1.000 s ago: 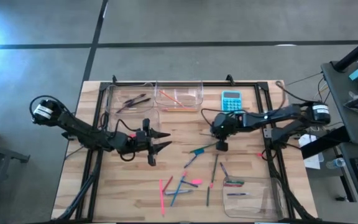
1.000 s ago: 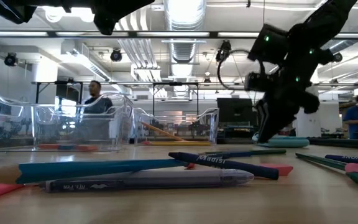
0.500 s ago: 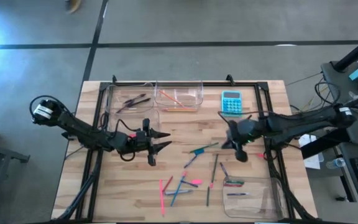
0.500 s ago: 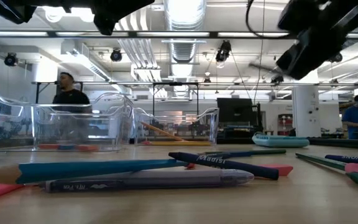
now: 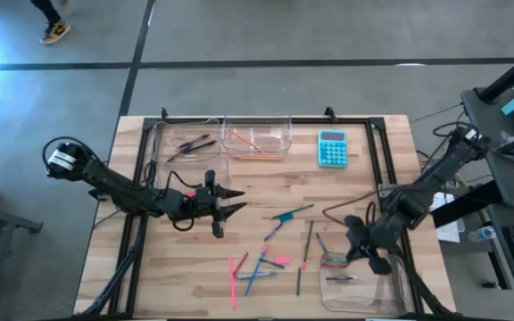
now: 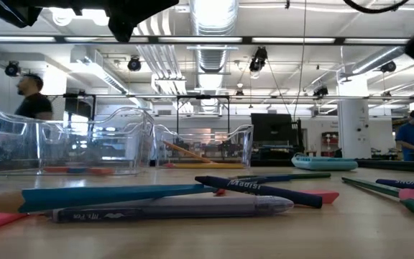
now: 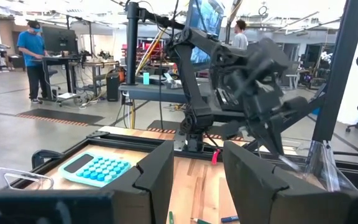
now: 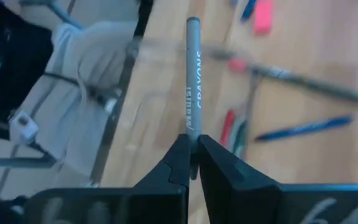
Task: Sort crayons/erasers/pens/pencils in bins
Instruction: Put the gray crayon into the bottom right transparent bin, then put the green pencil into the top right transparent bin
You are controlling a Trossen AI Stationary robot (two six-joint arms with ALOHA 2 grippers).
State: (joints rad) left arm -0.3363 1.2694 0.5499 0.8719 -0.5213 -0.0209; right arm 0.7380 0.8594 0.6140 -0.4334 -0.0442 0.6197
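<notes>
- Right gripper [image 8: 191, 163] is clamped on a grey crayon [image 8: 192, 74], just above the near-right bin [image 5: 391, 287].
- Likely next: lower and release it inside.
- Left gripper [image 5: 230, 202] waits left of the bin, fingers apart.

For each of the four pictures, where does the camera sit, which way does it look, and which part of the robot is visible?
High: above the table, looking down; both arms, left gripper, right gripper.
Low: at table height, looking across pens at the bins; only dark arm parts at the top.
Left wrist: behind its open fingers, facing the calculator and the right arm.
Right wrist: looking past shut fingers holding a grey crayon.
Shared: high, low and left wrist all show the calculator.
</notes>
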